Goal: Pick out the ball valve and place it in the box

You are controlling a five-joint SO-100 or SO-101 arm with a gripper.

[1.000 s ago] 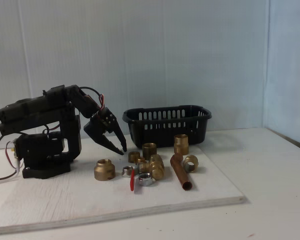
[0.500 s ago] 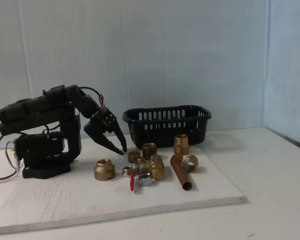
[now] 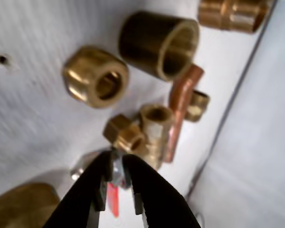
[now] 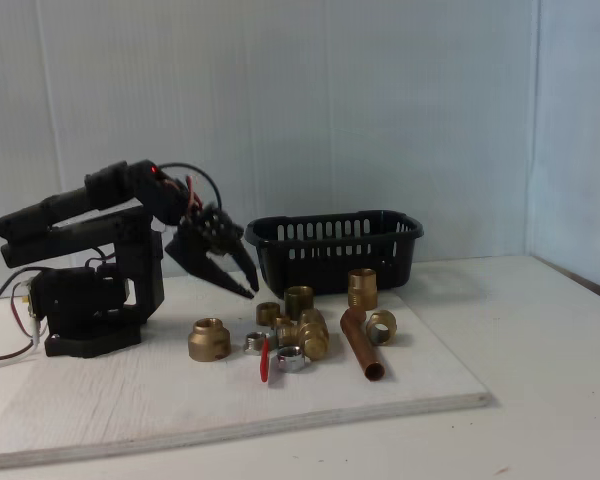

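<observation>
In the fixed view the ball valve (image 4: 264, 360) lies at the front of a cluster of fittings on the white board, its thin red lever pointing toward the camera. The black slotted box (image 4: 330, 262) stands behind the cluster. My gripper (image 4: 248, 291) hangs above the board, up and left of the cluster, touching nothing. In the wrist view my gripper (image 3: 117, 159) shows two black fingers with only a narrow slit between them and nothing held. The red lever (image 3: 112, 205) shows through that slit, below the tips.
Plain brass couplings (image 4: 209, 339) (image 4: 298, 298) (image 4: 362, 287) and a copper pipe (image 4: 360, 350) crowd around the valve. The arm's base (image 4: 90, 310) sits at the left of the board (image 4: 130, 400). The wrist view shows large couplings (image 3: 96, 76) (image 3: 159, 45) ahead.
The arm has lifted from its folded pose: the upper links rose and the gripper moved slightly up and tilted flatter. The fittings and the box have not moved.
</observation>
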